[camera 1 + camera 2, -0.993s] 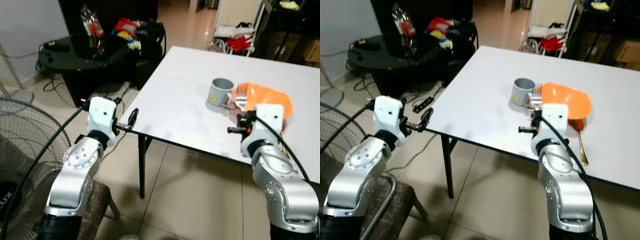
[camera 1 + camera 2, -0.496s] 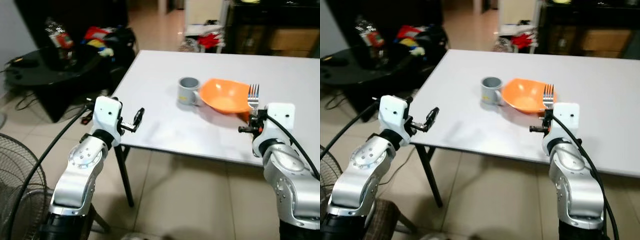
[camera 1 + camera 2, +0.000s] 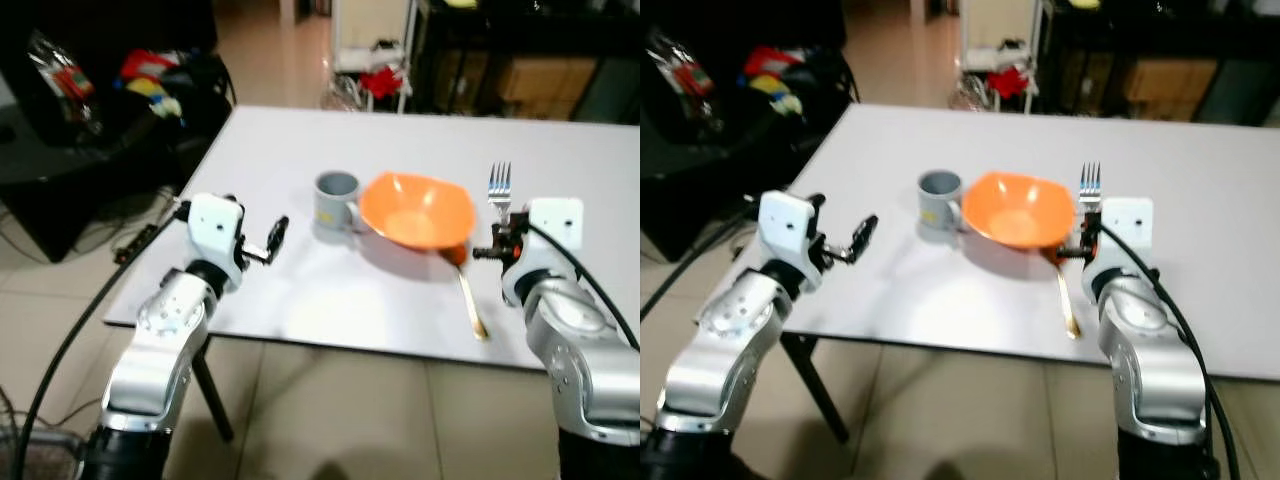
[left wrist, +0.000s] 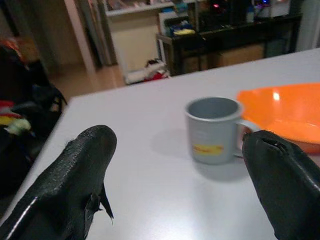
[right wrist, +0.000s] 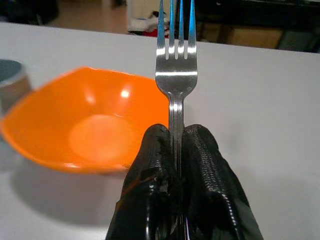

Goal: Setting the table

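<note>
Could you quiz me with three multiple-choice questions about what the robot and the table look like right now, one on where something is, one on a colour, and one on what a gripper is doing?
1. Where does the spoon lie?
A. inside the mug
B. on the table, on the robot's right side of the bowl
C. on the floor

2. What colour is the bowl?
A. orange
B. blue
C. white

3. What is the right gripper doing?
A. hanging open
B. gripping the mug's handle
C. shut on a fork, tines up

Answers: 1 B, since the spoon rests on the white table just right of the bowl. 2 A, as both eye views show it orange, beside the grey mug. 3 C, as the black fingers pinch the fork by its handle, while the left gripper is open.
</note>
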Controlling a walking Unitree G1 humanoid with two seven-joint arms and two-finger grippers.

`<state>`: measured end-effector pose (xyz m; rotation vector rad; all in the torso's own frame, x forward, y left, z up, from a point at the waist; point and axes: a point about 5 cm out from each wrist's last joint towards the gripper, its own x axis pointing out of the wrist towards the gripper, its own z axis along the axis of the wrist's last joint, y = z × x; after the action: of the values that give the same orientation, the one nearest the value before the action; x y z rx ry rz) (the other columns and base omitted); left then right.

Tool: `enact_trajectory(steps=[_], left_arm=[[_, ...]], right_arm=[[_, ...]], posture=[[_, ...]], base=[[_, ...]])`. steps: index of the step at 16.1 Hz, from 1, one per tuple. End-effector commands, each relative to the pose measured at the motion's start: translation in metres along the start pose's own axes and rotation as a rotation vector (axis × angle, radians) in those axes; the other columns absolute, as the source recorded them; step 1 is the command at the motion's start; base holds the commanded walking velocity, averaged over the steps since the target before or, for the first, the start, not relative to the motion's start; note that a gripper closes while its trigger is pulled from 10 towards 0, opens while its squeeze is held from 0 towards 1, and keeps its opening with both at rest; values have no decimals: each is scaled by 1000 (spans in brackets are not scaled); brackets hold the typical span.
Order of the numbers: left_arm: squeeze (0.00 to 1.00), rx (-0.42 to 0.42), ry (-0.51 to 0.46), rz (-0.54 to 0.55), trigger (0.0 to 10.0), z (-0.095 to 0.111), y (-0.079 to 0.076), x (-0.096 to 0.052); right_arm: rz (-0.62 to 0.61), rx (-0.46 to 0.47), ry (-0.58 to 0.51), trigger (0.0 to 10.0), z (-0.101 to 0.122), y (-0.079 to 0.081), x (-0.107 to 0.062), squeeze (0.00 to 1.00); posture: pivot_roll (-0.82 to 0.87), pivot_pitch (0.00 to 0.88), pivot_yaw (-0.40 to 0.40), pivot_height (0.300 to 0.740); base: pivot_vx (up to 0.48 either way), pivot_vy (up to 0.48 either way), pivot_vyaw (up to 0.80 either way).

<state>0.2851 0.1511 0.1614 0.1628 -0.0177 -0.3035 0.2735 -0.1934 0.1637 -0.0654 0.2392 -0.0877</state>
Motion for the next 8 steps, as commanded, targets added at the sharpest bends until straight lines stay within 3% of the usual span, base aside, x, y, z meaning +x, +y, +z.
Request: enact_trajectory(steps=[1, 6, 8], left_arm=[[0, 1, 3, 29, 10000, 1, 7, -1], [0, 22, 15, -45, 10000, 2, 4, -6], [0, 15, 29, -111, 10000, 1, 0, -10]], right_arm=[[47, -5, -12, 10000, 3, 8, 0, 0], [67, -19, -2, 10000, -3, 6, 4, 0], [107, -48, -9, 10000, -10, 8, 13, 0]], posture=[[110, 0, 12, 740], [124, 0, 11, 740], [129, 0, 15, 740]], base=[[0, 0, 0], [0, 0, 0], [0, 0, 0]])
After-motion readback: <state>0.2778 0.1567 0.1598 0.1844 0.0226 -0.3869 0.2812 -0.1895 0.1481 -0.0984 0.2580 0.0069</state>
